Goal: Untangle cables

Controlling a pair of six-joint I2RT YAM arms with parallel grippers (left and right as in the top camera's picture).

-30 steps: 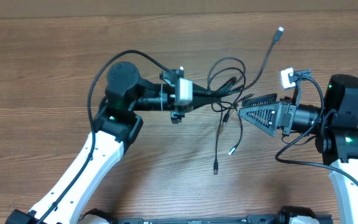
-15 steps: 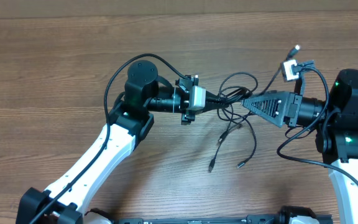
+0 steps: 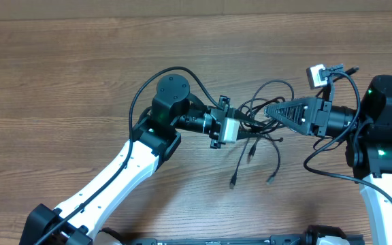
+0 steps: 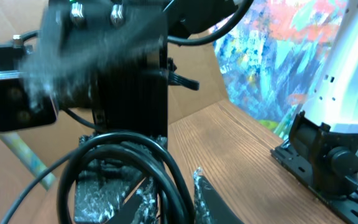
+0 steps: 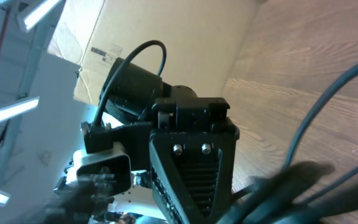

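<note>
L gripper [image 3: 249,123] shifted right toward R gripper [image 3: 272,111]; cables [image 3: 278,160] bunched btwn.

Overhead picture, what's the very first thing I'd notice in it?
The knot of thin black cables in the middle of the wooden table jumps out first, with three loose plug ends trailing toward the near edge. Next come the two white-and-black robot arms: the left arm and the right arm point their jaws into that knot from opposite sides.
</note>
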